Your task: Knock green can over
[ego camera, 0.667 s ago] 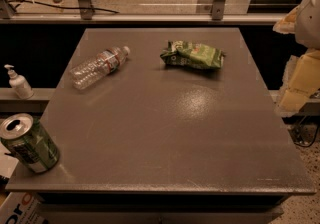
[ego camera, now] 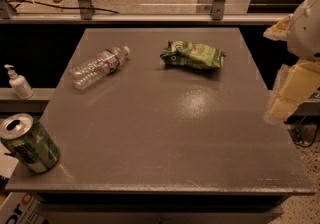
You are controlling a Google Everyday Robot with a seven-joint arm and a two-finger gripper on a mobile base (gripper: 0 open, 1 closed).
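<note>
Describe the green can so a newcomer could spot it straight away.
On the grey table, look at the near left corner, across from the gripper beside the right edge. The green can sits there, silver top showing. Unlike the clear bottle and flat green snack bag farther back, it is a short metal cylinder with green and white sides.

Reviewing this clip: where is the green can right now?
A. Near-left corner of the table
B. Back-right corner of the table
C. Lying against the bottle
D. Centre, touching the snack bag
A: the can sits at the near-left corner of the table, well apart from the bottle and the bag. The hand hangs off the table's right edge.
</note>
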